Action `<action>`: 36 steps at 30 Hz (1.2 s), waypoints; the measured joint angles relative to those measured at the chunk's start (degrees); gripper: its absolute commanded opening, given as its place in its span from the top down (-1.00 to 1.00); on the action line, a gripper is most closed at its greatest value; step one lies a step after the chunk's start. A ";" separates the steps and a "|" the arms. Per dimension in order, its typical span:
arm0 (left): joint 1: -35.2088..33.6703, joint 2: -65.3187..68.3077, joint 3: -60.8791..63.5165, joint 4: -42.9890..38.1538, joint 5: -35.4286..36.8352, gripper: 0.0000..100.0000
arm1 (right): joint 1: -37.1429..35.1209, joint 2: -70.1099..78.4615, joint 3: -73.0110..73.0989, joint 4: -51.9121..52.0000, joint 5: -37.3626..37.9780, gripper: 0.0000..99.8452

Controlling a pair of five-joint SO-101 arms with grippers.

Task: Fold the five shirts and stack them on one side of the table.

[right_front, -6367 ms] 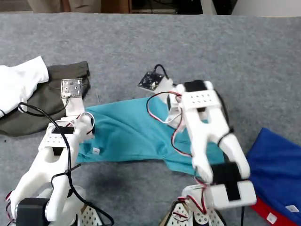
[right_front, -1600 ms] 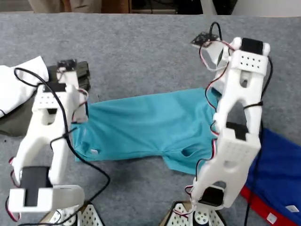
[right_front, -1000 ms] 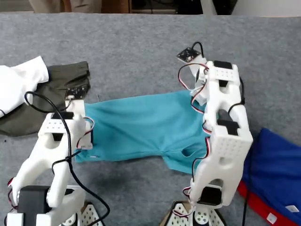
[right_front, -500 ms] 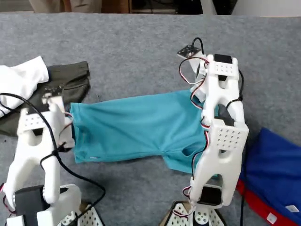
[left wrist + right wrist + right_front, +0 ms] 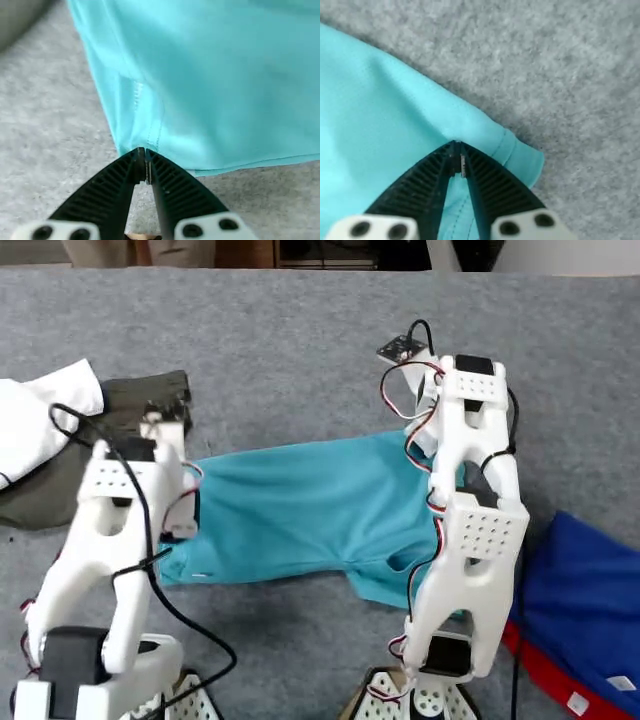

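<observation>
High view: the teal shirt (image 5: 300, 510) is laid out flat across the middle of the grey counter (image 5: 300, 330), bunched up a bit toward 5 o'clock. Its 9 o'clock edge lies under the closed, empty left end effector (image 5: 180, 525) and its 2 o'clock corner is gripped by the right end effector (image 5: 428, 455). A white shirt (image 5: 40, 425) is piled at 9 o'clock, partly draped over an olive shirt (image 5: 110, 445). Over at 4 o'clock a blue shirt (image 5: 585, 600) is parked, with a red shirt (image 5: 535, 660) poking out from under it.

Left wrist view: the left end effector (image 5: 142, 156) is seen clenched, and the hem of the teal shirt (image 5: 210, 75) is just below the empty tips. Bare counter (image 5: 45, 125) is visible beside the cloth.

Right wrist view: the right end effector (image 5: 456, 151) is also clamped tight, with a fold of the teal shirt (image 5: 385, 115) caught near its stitched corner. Grey counter (image 5: 570, 60) is seen past that edge.
</observation>
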 measured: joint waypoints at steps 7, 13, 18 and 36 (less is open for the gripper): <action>3.60 1.49 9.41 -9.49 0.09 0.96 | 0.00 0.00 0.00 0.00 0.00 0.99; 2.73 1.85 11.60 -11.78 -1.76 0.96 | 0.00 0.00 0.00 0.00 0.00 0.99; -1.49 1.14 16.35 -16.18 -8.44 0.96 | 0.00 0.00 0.00 0.00 0.00 0.99; -3.69 1.85 -5.27 -2.73 -6.86 0.96 | 0.00 0.00 0.00 0.00 0.00 0.99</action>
